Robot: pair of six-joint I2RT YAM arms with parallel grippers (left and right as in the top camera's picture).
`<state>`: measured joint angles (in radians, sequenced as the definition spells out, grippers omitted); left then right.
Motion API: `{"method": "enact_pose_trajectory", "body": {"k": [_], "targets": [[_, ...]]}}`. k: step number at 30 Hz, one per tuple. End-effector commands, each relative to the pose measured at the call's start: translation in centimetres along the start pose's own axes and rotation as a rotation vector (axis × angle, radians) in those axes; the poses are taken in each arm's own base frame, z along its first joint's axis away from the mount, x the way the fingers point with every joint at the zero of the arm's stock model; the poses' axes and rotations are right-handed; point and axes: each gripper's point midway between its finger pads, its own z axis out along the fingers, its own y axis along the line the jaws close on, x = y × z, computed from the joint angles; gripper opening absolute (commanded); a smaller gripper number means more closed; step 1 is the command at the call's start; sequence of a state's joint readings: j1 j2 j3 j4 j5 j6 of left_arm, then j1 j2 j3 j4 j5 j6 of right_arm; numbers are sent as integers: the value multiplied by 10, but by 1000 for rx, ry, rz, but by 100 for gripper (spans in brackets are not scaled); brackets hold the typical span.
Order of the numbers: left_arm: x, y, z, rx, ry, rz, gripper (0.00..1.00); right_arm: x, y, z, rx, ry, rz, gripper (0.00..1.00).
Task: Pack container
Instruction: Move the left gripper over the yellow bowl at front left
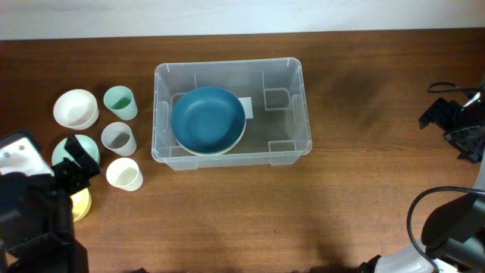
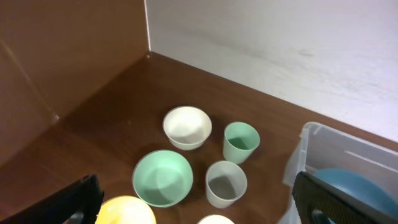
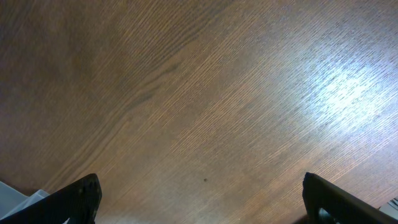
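The clear plastic container (image 1: 305, 114) stands mid-table and holds a blue bowl (image 1: 208, 120) nested on a cream bowl. To its left are a white bowl (image 1: 76, 108), a green cup (image 1: 120, 101), a grey cup (image 1: 118, 138), a cream cup (image 1: 123, 174), a green bowl (image 1: 67, 148) and a yellow bowl (image 1: 80, 205). My left gripper (image 1: 76, 163) is open and empty above the green bowl (image 2: 162, 177) and yellow bowl (image 2: 124, 211). My right gripper (image 1: 455, 125) is open and empty over bare table at the far right.
The left wrist view shows the white bowl (image 2: 186, 126), green cup (image 2: 240, 141), grey cup (image 2: 226, 183) and the container's corner (image 2: 323, 143). A white wall (image 2: 280, 43) runs along the table's back edge. The right wrist view shows wood table (image 3: 205, 106).
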<state>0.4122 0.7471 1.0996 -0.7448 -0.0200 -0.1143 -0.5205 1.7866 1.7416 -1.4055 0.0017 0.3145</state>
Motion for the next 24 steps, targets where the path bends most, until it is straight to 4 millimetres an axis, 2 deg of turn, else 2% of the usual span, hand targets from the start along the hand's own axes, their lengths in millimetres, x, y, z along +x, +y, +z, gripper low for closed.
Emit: {"method": "enact_pose_trajectory", "body": {"k": [1,4,5,8,11,12,13,16,17,19,20,24], "targets": [[2,-19,-1,129,32,-41,99,0,-2,-3,0,-8,12,99],[4,-16,1,110,43,-49,99,0,-2,-3,0,-9,12,99],[7,-13,5,93,63,-124,100,0,-2,-3,0,-8,12,99],[13,-11,18,79,149,-181,99,0,-2,-3,0,-8,12,99],[27,-9,46,67,400,-234,99,0,-2,-3,0,-9,12,99],[33,-3,61,41,493,-262,99,0,-2,-3,0,-8,12,99],[36,1,68,25,526,-282,99,0,-2,-3,0,-8,12,99],[63,22,92,-82,664,-449,99,0,-2,-3,0,-9,12,99],[80,37,98,-150,735,-537,99,0,-2,-3,0,-9,12,99],[99,58,101,-233,810,-629,99,0,-2,-3,0,-8,12,99],[113,78,103,-289,855,-684,99,0,-2,-3,0,-8,12,99],[142,116,98,-416,922,-848,100,0,-2,-3,0,-9,12,99]]}}
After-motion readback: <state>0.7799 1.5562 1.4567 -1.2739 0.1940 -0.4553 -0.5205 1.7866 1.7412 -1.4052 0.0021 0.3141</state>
